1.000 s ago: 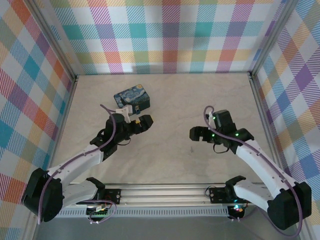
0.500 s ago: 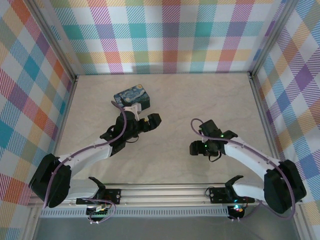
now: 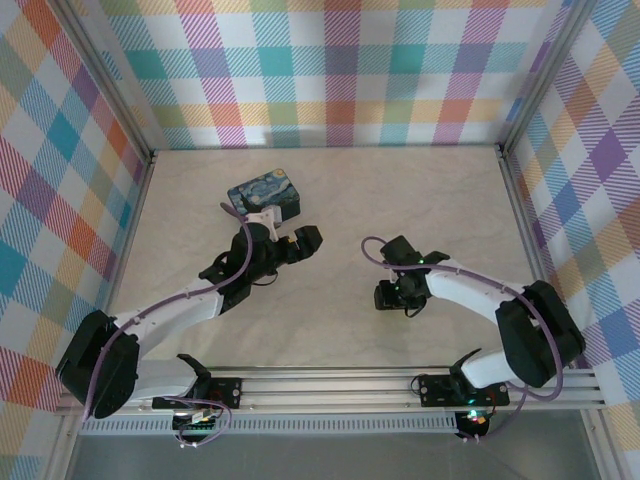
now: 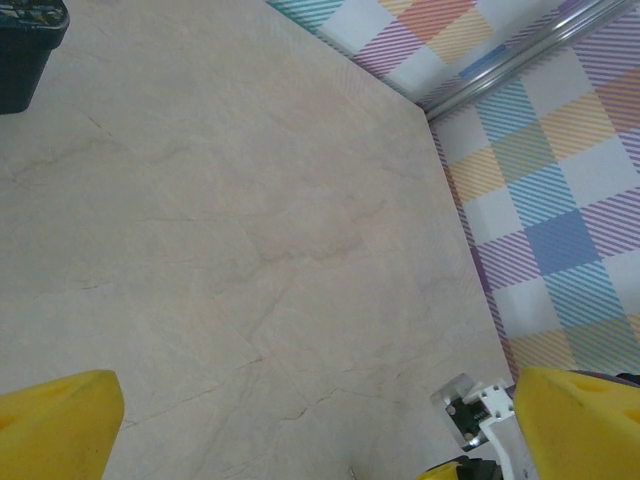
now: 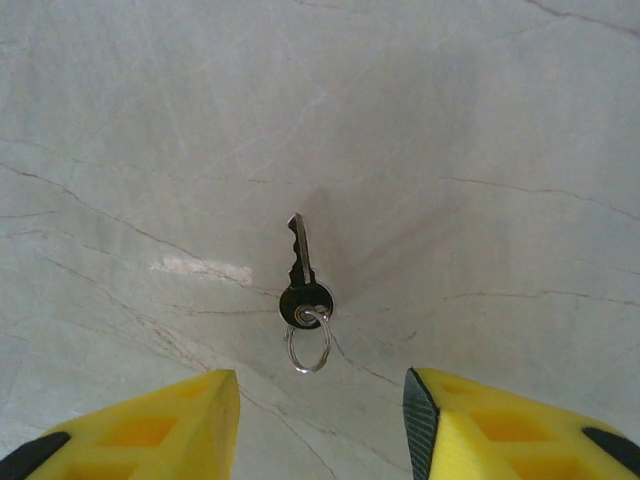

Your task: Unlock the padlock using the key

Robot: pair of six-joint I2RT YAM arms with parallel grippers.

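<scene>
- Where both arms reach out, the pale marbled table [image 3: 330,340] spreads beneath them, boxed in by pastel checked walls [image 3: 340,70].
- The tin [image 3: 265,197], printed with a swirling starry-night painting, sits near the left gripper [image 3: 303,240], beyond its jaws and off to their left. Any lettering on it is too small to read.
- In the left wrist view, the left gripper [image 4: 320,420] has its yellow fingers [image 4: 55,425] spread wide, with bare table and part of the right gripper showing between them.
- The right gripper [image 3: 388,296] points down at the table. Its yellow fingers [image 5: 150,425] stand apart and hold nothing.
- The key [image 5: 302,275] lies flat just ahead of the gap between the right jaws. Its blade points away from them and its dark round head is nearer. Any stamp on it is unreadable.
- A thin wire ring [image 5: 308,348] hangs through the head, on the side towards the jaws.
</scene>
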